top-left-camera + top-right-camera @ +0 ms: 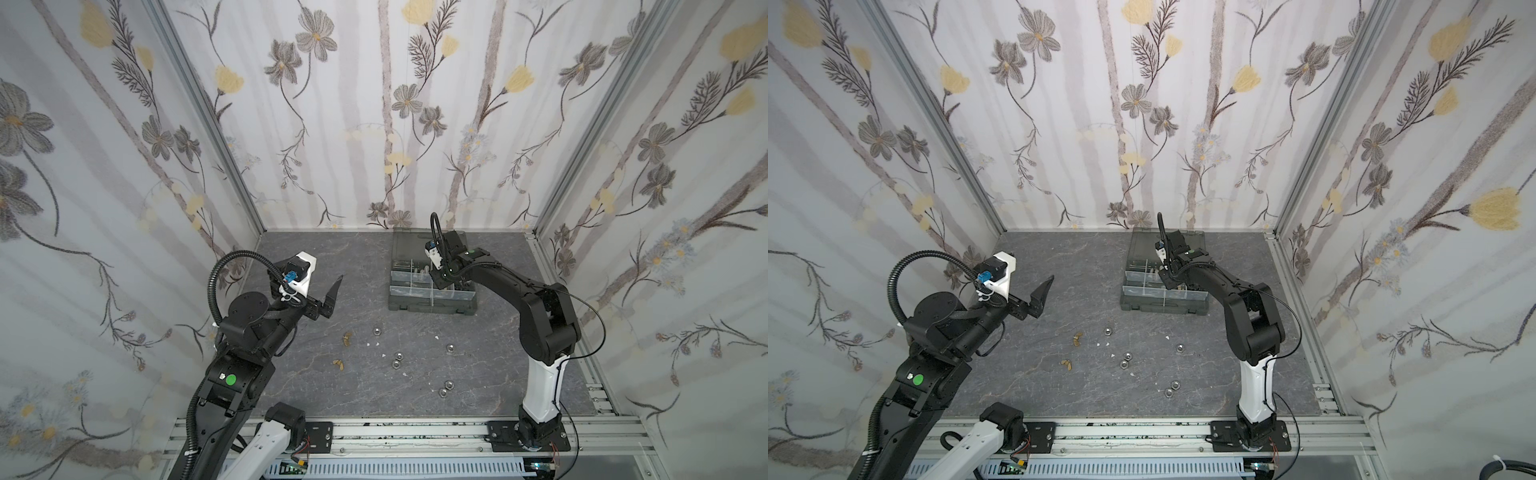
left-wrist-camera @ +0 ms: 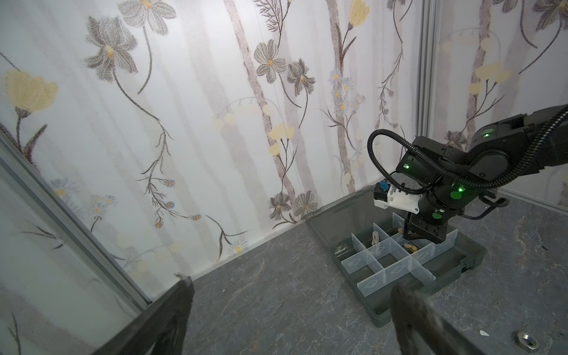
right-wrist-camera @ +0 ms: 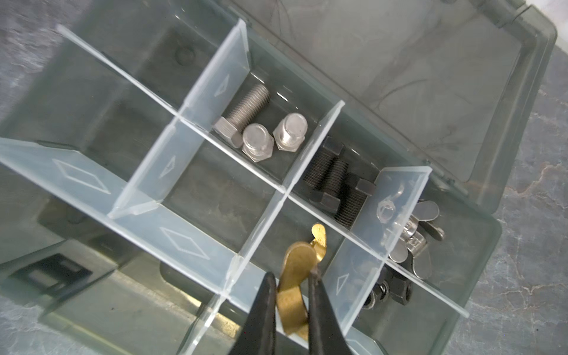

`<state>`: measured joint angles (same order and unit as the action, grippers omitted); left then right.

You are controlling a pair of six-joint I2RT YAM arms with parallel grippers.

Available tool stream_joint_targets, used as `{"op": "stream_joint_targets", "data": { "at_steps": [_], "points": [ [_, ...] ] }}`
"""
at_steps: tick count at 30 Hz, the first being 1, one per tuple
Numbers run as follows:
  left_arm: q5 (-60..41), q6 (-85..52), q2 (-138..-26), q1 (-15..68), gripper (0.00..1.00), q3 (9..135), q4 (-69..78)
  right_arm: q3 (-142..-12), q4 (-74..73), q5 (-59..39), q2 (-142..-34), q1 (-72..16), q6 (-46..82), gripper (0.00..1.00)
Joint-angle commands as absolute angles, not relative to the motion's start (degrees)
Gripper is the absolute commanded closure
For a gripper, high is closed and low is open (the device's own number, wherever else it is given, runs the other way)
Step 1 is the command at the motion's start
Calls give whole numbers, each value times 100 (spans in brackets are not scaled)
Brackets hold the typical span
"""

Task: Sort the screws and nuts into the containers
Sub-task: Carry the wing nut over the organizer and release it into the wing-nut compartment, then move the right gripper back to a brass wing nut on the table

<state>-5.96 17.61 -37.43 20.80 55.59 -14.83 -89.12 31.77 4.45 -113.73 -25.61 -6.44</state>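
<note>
Hanging just below the right gripper (image 3: 292, 282), the brass wing nut (image 3: 299, 255) is clamped between both fingers. Its long axis runs along them, free ear pointing down into a compartment of the organiser case (image 3: 479, 276), beside the black bolts (image 3: 335, 184). Drop looks direct; dividers close on either side. Right arm reaches over the case, wrist bent down. Left gripper (image 1: 332, 296) well apart, fingers spread, empty. Hex nuts (image 1: 398, 356) loose on the table (image 1: 332, 374).

brass wing nut (image 3: 293, 270) blurred, black nuts (image 3: 398, 292) partly behind divider (image 3: 347, 276)
</note>
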Motion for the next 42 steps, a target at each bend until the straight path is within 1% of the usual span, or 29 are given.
{"op": "stream_joint_targets", "data": {
  "at_steps": [1,8,13,15,22,25,28,30,32,35,37,38,40,42],
  "points": [
    [-565,1846,-3744,2074,0,5620,-1415,-8938,3221,515,-11456,-2558,-505,94],
    [-486,1825,-3742,2093,0,5581,-1389,-8869,3290,556,-11608,-2552,-491,92],
    [-483,1815,-3744,2109,0,5581,-1395,-8842,3279,558,-11637,-2547,-486,89],
    [-497,1802,-3736,2103,0,5579,-1414,-8850,3278,562,-11636,-2546,-488,86],
    [-502,1793,-3728,2101,0,5606,-1406,-8944,3440,578,-11472,-2589,-507,70],
    [-513,1784,-3671,2102,0,5563,-1397,-9062,3576,590,-11362,-2655,-496,68],
    [-508,1775,-3581,2103,0,5523,-1397,-9233,3721,570,-11247,-2845,-444,67],
    [-483,1772,-3511,2101,0,5511,-1421,-9377,3766,503,-11198,-3100,-360,67],
    [-417,1729,-3481,2102,0,5547,-1486,-9553,3789,453,-11218,-3447,-244,64],
    [-371,1633,-3466,2107,0,5676,-1666,-9924,3841,454,-11454,-4042,231,61],
    [-361,1582,-3436,2106,0,5741,-1759,-10233,3887,434,-11683,-4386,932,60],
    [-347,1572,-3428,2104,0,5778,-1832,-10396,3934,403,-11806,-4563,1405,57],
    [-300,1564,-3381,2101,0,5833,-1947,-10620,4002,336,-12005,-4950,2287,50],
    [-225,1556,-3276,2101,0,5815,-1978,-10595,3760,153,-12063,-5262,3050,44]
  ]
}}
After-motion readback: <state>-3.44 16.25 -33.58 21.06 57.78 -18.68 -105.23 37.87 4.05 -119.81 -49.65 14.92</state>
